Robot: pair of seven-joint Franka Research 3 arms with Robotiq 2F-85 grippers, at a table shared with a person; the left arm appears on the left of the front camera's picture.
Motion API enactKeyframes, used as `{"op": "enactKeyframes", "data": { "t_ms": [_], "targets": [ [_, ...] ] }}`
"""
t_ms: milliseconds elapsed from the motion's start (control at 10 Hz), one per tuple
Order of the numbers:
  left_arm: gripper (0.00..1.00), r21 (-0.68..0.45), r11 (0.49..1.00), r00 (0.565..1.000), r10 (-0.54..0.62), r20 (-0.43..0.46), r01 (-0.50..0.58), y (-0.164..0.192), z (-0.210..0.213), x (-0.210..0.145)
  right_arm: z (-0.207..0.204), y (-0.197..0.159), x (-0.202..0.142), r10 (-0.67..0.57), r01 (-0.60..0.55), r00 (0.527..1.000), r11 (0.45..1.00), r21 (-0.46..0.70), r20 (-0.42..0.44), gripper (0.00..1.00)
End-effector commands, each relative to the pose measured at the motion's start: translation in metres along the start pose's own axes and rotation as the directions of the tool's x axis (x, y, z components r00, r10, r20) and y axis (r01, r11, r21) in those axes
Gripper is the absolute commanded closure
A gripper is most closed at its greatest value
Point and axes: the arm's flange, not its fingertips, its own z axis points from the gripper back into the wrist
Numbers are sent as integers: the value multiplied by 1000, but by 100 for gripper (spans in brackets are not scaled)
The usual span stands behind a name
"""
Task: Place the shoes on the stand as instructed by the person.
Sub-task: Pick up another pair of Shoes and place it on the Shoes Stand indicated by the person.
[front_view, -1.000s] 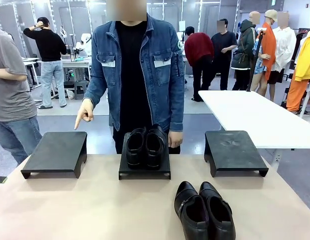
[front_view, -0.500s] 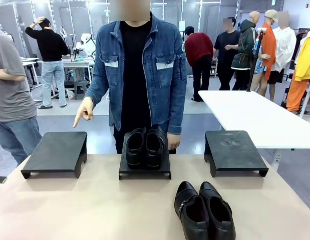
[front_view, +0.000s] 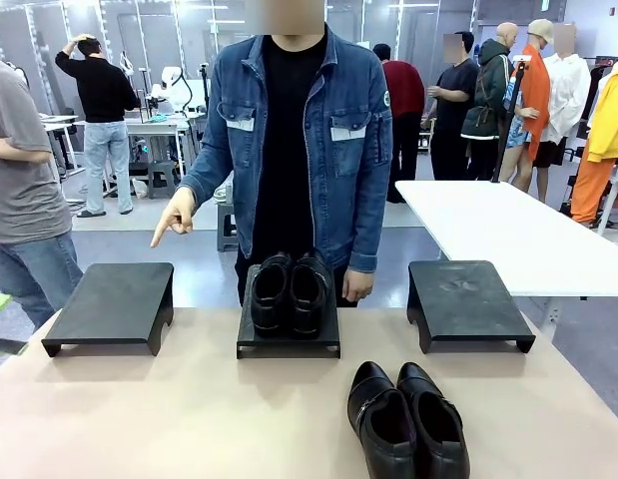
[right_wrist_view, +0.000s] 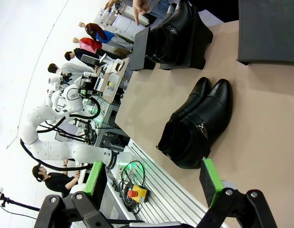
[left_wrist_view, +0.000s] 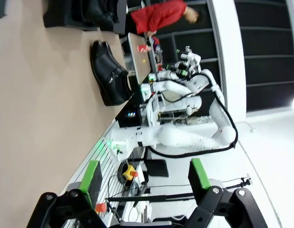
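Just ahead of the right end effector, wide and empty like the left end effector, lie the loose shoes on the desk. Grip both inner collars together, bound for the stand beneath the person's hand.

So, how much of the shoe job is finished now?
Done: one pair of glossy black leather shoes stands on the middle black stand. In hand: nothing; left end effector and right end effector are open, empty, while the person's hand points toward the left black stand. Left: the second black pair on the beige table.
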Motion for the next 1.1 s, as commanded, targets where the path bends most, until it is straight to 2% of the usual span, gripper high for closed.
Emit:
{"op": "enactKeyframes", "data": {
  "t_ms": [0,300,500,800,1000],
  "targets": [
    [7,123,992,994,45,-104,-32,-38,-38,24,1,1,0,12,-12,1000,1000,7,5,0],
    [7,280,957,966,135,-219,-70,-90,-134,35,1,1,0,12,-12,1000,1000,7,5,0],
    [7,404,911,962,184,-204,-88,-132,-210,37,1,1,0,12,-12,1000,1000,7,5,0],
    [7,572,817,951,235,-201,-80,-183,-327,26,1,1,0,12,-12,1000,1000,7,5,0],
    [7,689,723,950,243,-194,-44,-200,-395,18,1,1,0,12,-12,1000,1000,7,5,0]
  ]
}}
